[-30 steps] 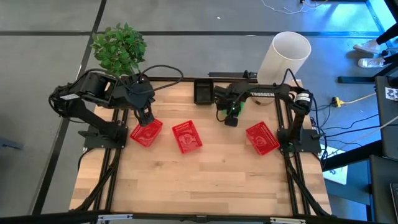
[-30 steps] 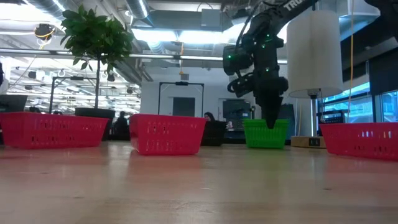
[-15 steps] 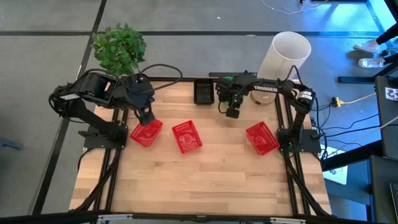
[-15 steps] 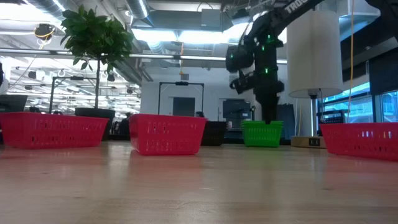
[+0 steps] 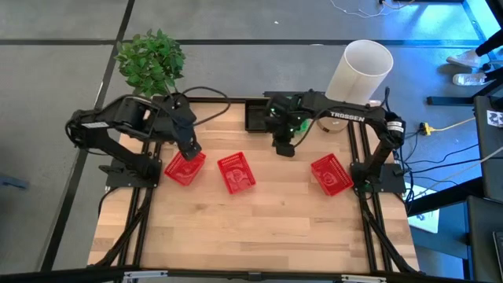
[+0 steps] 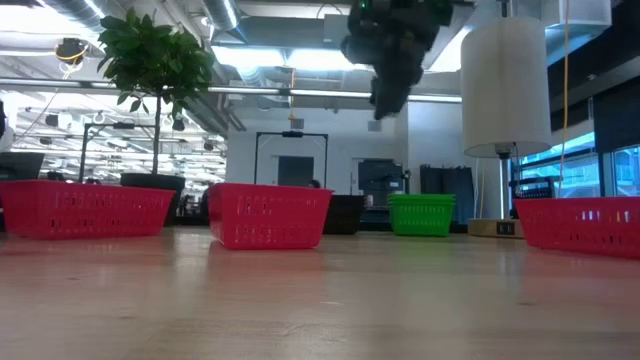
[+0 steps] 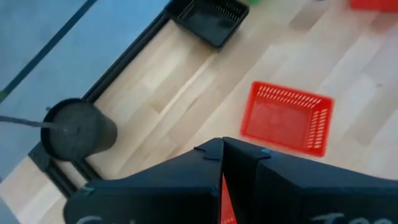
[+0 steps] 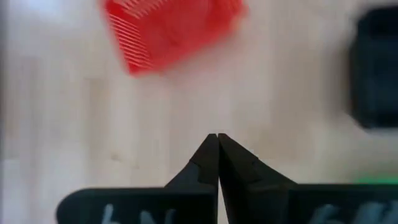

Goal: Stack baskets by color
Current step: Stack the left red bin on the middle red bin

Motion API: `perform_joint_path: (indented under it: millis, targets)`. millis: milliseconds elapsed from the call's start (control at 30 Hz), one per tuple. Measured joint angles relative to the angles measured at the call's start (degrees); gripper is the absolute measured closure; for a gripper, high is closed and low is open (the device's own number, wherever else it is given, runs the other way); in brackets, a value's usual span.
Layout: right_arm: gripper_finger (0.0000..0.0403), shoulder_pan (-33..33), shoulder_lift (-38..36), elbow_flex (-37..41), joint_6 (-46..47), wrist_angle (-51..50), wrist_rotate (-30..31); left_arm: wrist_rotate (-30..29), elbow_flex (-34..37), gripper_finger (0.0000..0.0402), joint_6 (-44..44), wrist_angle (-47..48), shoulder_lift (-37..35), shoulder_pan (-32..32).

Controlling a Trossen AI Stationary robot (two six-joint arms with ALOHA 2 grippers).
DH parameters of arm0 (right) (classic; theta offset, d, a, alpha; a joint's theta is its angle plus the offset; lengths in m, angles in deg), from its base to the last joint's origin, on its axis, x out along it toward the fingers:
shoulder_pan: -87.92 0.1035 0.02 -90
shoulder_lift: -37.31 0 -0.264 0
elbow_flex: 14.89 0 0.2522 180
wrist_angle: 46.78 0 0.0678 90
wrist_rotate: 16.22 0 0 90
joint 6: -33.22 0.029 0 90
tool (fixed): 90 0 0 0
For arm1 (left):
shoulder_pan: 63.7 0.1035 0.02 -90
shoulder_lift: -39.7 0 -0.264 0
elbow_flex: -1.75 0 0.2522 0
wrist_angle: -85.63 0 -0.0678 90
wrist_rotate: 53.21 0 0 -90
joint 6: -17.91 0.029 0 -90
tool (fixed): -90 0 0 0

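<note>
Three red baskets stand upright on the table: the left one (image 5: 185, 167), the middle one (image 5: 236, 172) and the right one (image 5: 331, 174). A green basket (image 6: 421, 214) sits on its base toward the far edge and is mostly hidden under my right arm in the high view. Beside it stands a black basket (image 5: 257, 115). My right gripper (image 6: 383, 105) hangs shut, high above the table and left of the green basket, holding nothing. My left gripper (image 5: 192, 149) is shut above the far edge of the left red basket, which shows as a red sliver (image 7: 224, 199) below its fingers.
A potted plant (image 5: 151, 61) stands on the table at the far left and a tall white lamp at the far right. The near half of the wooden table (image 5: 251, 228) is bare.
My right gripper has risen from in front of the green basket and drifted a little toward the table's left, staying shut. The green basket stays on the table. My left gripper has rolled about its own line above the left red basket.
</note>
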Motion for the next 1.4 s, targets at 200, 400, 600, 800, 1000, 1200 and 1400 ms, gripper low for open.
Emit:
perform_joint_path:
  millis: [200,400,600,800,1000,1200,1400]
  targets:
    - [0.0385,2.6,0.1,0.0,0.2,7.2,-7.4,0.1,4.3,0.0402,-1.9,0.0,0.0,0.0]
    - [0.0350,4.9,0.1,0.0,1.9,11.0,-5.9,0.6,8.2,0.0401,-2.7,0.0,0.0,0.0]
    - [0.0309,6.3,0.1,0.0,1.7,11.5,-0.4,6.0,11.1,0.0389,-3.6,0.0,0.0,0.0]
    - [0.0306,6.1,0.1,0.0,1.4,11.5,-0.4,7.2,15.9,0.0354,-12.9,0.0,0.0,2.2]
    - [0.0305,6.2,0.1,0.0,1.4,11.5,-0.4,10.6,19.7,0.0349,-22.5,0.0,0.0,5.2]
    - [0.0305,6.2,0.1,0.0,1.3,11.4,-0.3,15.6,26.8,0.0349,-25.2,-2.4,0.0,5.2]
    - [0.0305,6.2,0.1,0.0,1.3,11.4,-0.3,17.9,35.2,0.0349,-24.9,-11.4,0.0,4.9]
